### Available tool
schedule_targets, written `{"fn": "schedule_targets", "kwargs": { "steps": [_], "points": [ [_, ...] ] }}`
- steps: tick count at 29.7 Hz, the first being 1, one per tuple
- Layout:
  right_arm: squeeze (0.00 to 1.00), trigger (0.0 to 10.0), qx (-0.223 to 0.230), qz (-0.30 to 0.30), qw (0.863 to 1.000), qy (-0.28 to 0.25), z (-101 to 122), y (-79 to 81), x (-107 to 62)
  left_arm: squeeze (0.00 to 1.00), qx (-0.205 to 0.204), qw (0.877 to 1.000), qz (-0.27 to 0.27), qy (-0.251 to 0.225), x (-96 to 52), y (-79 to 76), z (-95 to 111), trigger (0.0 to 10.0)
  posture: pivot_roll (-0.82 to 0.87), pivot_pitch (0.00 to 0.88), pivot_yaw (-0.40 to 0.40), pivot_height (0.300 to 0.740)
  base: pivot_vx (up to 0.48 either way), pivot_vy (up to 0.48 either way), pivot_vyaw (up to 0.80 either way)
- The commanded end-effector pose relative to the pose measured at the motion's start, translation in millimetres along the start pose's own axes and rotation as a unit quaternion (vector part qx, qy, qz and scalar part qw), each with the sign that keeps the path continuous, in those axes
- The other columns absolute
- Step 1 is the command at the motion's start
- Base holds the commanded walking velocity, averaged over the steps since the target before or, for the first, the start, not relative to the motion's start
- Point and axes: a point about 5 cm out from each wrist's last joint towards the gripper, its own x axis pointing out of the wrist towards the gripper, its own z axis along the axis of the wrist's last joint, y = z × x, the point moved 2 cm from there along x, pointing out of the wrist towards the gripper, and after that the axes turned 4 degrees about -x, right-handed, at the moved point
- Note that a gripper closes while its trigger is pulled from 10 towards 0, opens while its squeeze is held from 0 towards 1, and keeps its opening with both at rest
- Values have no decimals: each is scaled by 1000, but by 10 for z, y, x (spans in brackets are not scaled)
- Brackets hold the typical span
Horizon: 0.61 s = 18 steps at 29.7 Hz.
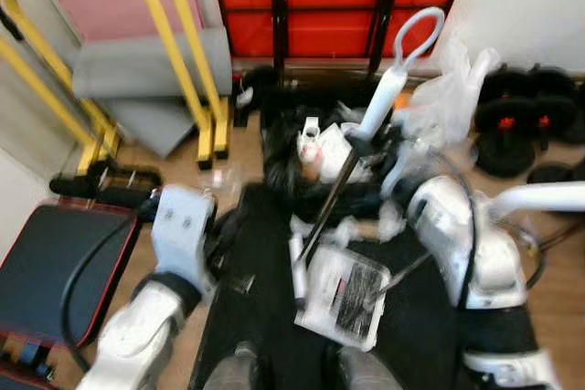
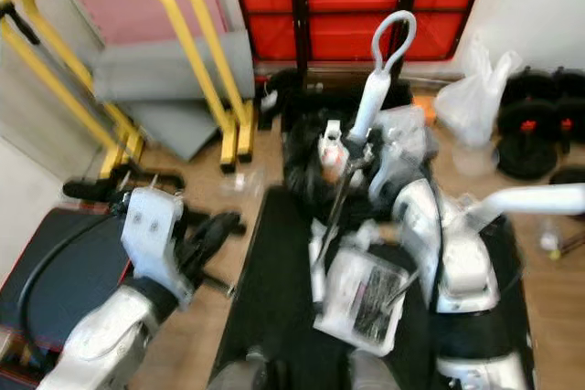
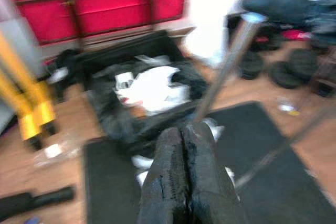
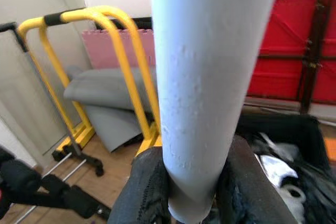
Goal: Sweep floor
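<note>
Trouble brewing: right gripper [image 4: 191,182] clamps the broom handle [image 1: 384,102]; left gripper [image 3: 184,177], fingers pressed together empty, idles beside the black mat [image 1: 265,317] — one-armed strokes could scatter litter.

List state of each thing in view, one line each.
Right end effector: shut on the broom handle.
Left end effector: shut, holding nothing, over the black mat.
Broom handle: tilted, loop end up, gripped by the right end effector.
Black bin: open, holding white trash.
Dustpan: lying flat on the mat.
Plastic bag: crumpled, on the floor by the wall.
Black mat: flat on the wood floor, littered.
</note>
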Motion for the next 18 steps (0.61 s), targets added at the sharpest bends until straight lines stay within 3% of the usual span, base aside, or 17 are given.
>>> {"fn": "schedule_targets", "kwargs": {
  "steps": [1,6,18],
  "points": [
    [0,10000,7,-7,1000,-7,36,6,2,0,-4,1000,4,12,-31,24,-45,10000,-46,249,32,740,0,0,0],
    [0,10000,22,-15,1000,-3,41,-1,12,0,-6,1000,2,13,-32,18,-51,10000,-48,244,32,740,0,0,0],
    [0,10000,10,-41,999,19,36,-50,33,0,-14,1000,4,15,-29,20,-59,10000,-51,240,28,740,0,0,0]
  ]
}}
